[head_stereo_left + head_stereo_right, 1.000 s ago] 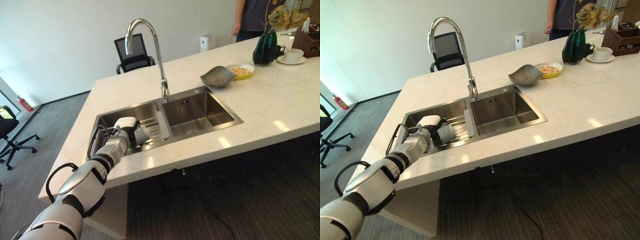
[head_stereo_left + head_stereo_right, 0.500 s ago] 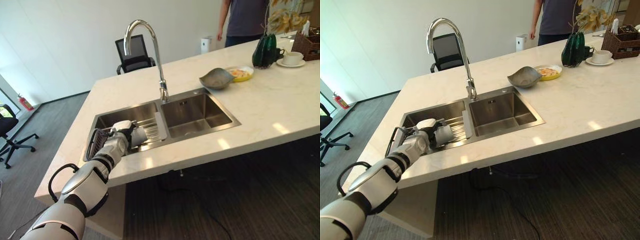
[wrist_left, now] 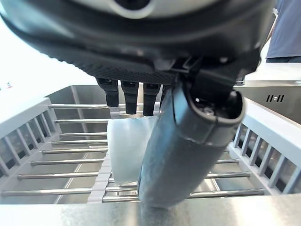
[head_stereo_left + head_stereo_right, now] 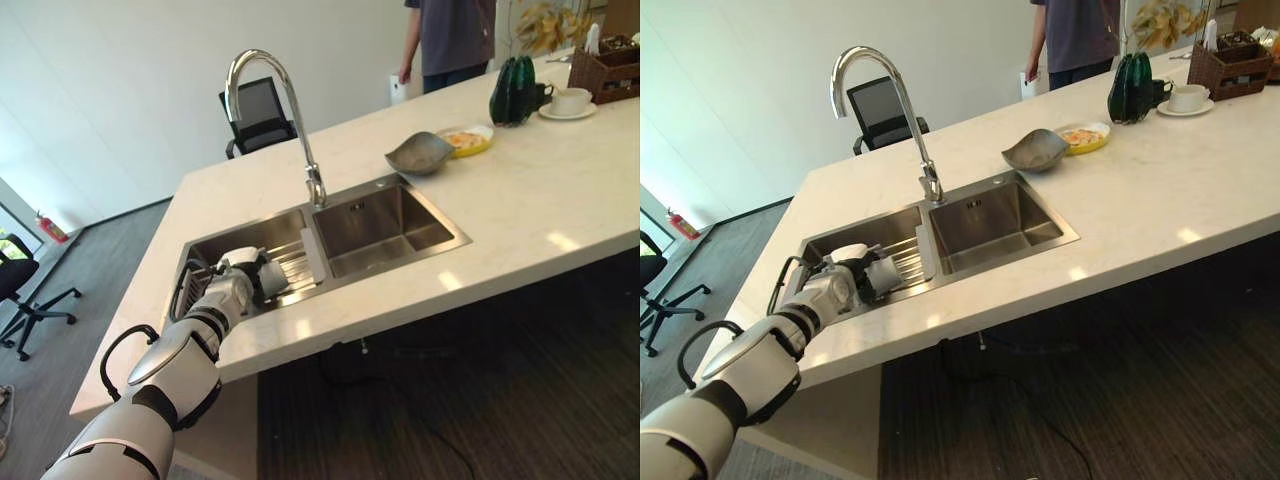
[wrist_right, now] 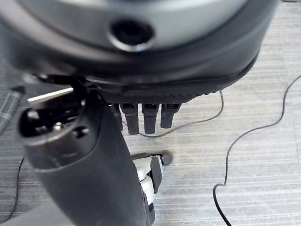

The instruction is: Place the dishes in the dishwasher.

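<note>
One pale translucent cup (image 3: 127, 150) lay between the open left hand's fingers and thumb, not yet gripped, over the grey wire rack (image 3: 70, 162) in the left steel sink basin (image 4: 250, 232). The right hand (image 5: 141, 113) hung relaxed, holding nothing.

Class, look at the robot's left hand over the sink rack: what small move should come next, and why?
Probably close the left hand round the cup: the hand is still open at it, and it sits low on the rack in the sink.
</note>
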